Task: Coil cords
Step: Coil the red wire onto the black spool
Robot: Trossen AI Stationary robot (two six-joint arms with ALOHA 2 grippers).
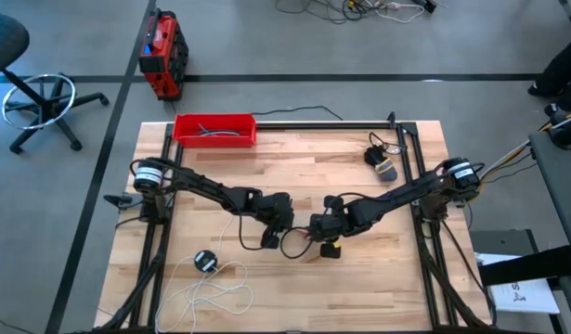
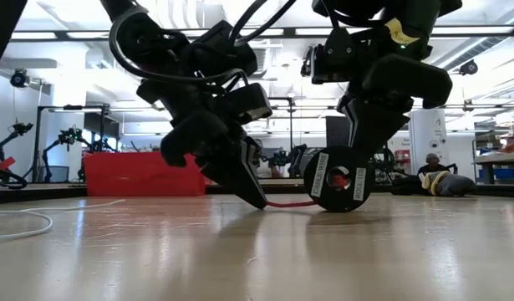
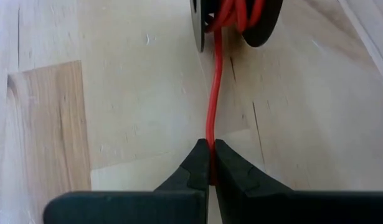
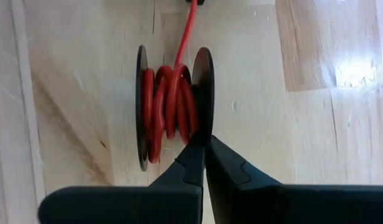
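The red cord (image 3: 210,93) is partly wound on a spool of two black discs (image 4: 175,106). The spool stands on edge near the table's middle (image 2: 340,180). My right gripper (image 4: 205,140) is shut on one disc. My left gripper (image 3: 211,144) is shut on the cord's free stretch, a short way from the spool, with its tips low at the table (image 2: 258,199). The white cord (image 1: 215,289) lies in loose loops on the table near the front left. Its black disc (image 1: 206,261) lies flat beside the loops, and nothing touches it. My left gripper pinches the red cord's free stretch (image 3: 210,134) between its two fingertips. It comes slanting down from the table's left, with the fingers in line with the cord. The cord runs straight and taut from the tips to the spool (image 3: 231,25), just above the tabletop. My right gripper pinches the rim of one black disc (image 4: 203,124) of the spool between its two fingers, coming from above. The spool stands upright on edge, with its lower rim (image 2: 340,209) at the tabletop. Whether that rim rests on the wood I cannot tell.
A red tray (image 1: 215,128) holding dark cables sits at the table's far left. A small dark and grey object (image 1: 382,163) lies at the far right. Black frame rails (image 1: 410,158) run along the far edge and both sides. Bare wood lies at the front right.
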